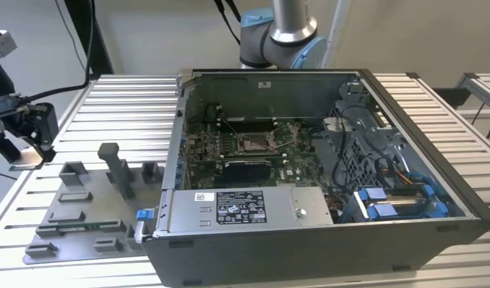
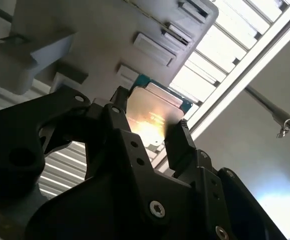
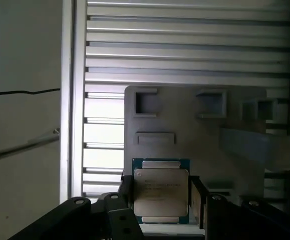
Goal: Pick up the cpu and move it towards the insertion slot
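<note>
My gripper (image 1: 30, 151) hangs at the exterior view's far left, above the slatted table's edge and just beyond the grey fixture plate. It is shut on the cpu (image 3: 161, 192), a flat square chip with a pale metal top and a green rim. In both wrist views a black finger (image 3: 126, 194) presses each side of the chip. The cpu (image 2: 152, 112) glints with reflected light, and it looks like a small tan patch (image 1: 26, 158) under the gripper. The insertion slot (image 1: 256, 142), a shiny square frame on the green board, lies inside the open computer case, near the exterior view's middle.
The grey fixture plate (image 1: 84, 222) with raised blocks and a post (image 1: 113, 162) lies between the gripper and the case. The case wall (image 1: 179, 138) rises on the near side of the board. A dark block (image 1: 243, 171) and a power supply box (image 1: 237, 207) sit by the slot.
</note>
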`<state>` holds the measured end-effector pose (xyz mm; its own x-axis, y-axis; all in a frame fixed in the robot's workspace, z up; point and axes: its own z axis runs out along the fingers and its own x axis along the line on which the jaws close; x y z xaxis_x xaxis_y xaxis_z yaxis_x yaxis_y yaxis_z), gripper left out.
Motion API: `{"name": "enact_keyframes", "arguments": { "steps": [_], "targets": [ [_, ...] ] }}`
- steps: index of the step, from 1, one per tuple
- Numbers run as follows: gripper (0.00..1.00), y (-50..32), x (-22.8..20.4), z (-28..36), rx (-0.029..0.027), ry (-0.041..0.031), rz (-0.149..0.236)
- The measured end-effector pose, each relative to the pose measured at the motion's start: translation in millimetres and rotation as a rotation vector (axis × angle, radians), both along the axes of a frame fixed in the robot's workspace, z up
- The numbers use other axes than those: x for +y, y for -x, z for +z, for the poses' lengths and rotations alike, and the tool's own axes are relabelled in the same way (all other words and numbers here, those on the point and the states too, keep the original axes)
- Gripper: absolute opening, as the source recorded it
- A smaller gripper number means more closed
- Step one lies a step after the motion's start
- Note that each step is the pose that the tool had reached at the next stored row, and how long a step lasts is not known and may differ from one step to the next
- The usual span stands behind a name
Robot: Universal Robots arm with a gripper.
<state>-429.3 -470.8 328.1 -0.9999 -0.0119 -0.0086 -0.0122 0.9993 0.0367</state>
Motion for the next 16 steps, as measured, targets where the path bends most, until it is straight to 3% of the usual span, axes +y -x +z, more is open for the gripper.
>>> {"name": "enact_keyframes", "arguments": {
  "steps": [11, 16],
  "targets": [
    [0.00, 0.0, 0.0, 49.3, -0.0001, -0.0001, 0.000],
    [0.00, 0.0, 0.0, 62.0, 0.0000, 0.0000, 0.000]
  ]
}}
